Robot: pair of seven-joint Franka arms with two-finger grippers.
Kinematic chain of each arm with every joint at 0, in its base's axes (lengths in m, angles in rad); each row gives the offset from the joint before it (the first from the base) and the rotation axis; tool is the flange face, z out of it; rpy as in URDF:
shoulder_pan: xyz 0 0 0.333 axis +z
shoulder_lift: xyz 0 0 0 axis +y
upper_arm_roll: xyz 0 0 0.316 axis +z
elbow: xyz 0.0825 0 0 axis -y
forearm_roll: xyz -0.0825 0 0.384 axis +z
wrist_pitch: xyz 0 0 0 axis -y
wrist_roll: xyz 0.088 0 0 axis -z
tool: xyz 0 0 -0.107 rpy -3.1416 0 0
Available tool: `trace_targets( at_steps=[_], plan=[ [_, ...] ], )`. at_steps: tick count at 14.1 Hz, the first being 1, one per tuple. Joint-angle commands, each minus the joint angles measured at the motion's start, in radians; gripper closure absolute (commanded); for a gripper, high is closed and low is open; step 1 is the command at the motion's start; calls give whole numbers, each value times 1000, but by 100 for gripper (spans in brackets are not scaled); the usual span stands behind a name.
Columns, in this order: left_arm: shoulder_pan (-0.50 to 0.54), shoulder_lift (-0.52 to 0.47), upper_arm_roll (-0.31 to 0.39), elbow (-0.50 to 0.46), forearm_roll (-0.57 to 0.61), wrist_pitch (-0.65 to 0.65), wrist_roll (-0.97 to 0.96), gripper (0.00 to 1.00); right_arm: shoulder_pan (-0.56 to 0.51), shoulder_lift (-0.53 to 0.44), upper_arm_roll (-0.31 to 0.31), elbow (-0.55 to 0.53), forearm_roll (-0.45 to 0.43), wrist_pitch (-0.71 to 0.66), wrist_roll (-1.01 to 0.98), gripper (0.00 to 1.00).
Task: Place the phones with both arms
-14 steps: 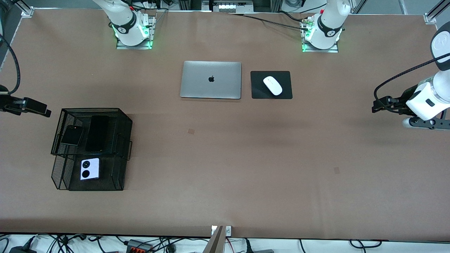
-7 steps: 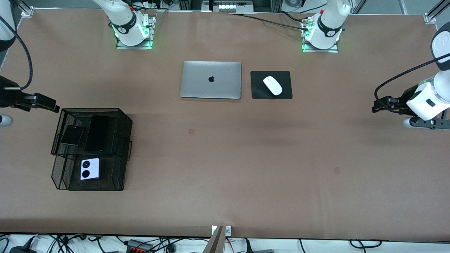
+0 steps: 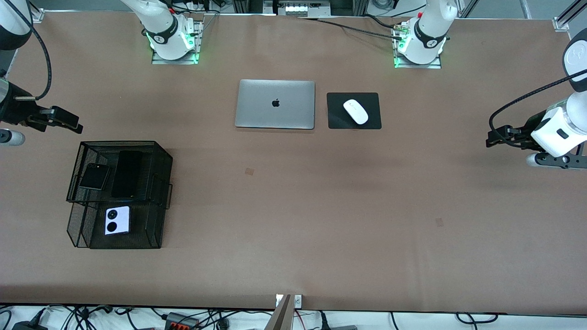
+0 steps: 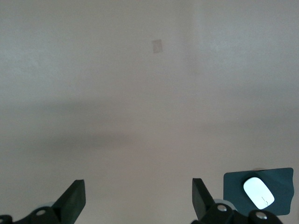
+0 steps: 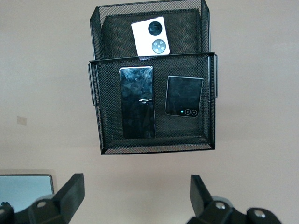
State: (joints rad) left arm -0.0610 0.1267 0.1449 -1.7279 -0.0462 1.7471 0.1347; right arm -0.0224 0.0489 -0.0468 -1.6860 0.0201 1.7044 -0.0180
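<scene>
With three phones lying in the two-tier mesh rack at the right arm's end of the counter, we judge placing done or pickup pending, while our right claw and left claw hang open, holding nothing.

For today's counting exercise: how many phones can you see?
3. Two black ones lie side by side in the rack's upper tray; a white one in its lower tray. None seems hidden.

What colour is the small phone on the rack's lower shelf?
White, with two black round circles on it. The phone shows best in the right wrist view.
</scene>
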Motion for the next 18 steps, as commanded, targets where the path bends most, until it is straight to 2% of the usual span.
trace_targets(
  at_steps=[1, 4, 18],
  plan=[
    [1, -7, -1, 13, -4, -8, 14, 0, -4, -21, 8, 0, -9, -11, -2, 0],
    [1, -5, -2, 19, -4, -9, 16, 0, -10, -29, 4, 12, -11, -80, -13, 0],
    [-6, -5, -4, 33, -4, -14, 23, 0, -1, -41, 16, 16, -9, -89, -19, 0]
  ],
)
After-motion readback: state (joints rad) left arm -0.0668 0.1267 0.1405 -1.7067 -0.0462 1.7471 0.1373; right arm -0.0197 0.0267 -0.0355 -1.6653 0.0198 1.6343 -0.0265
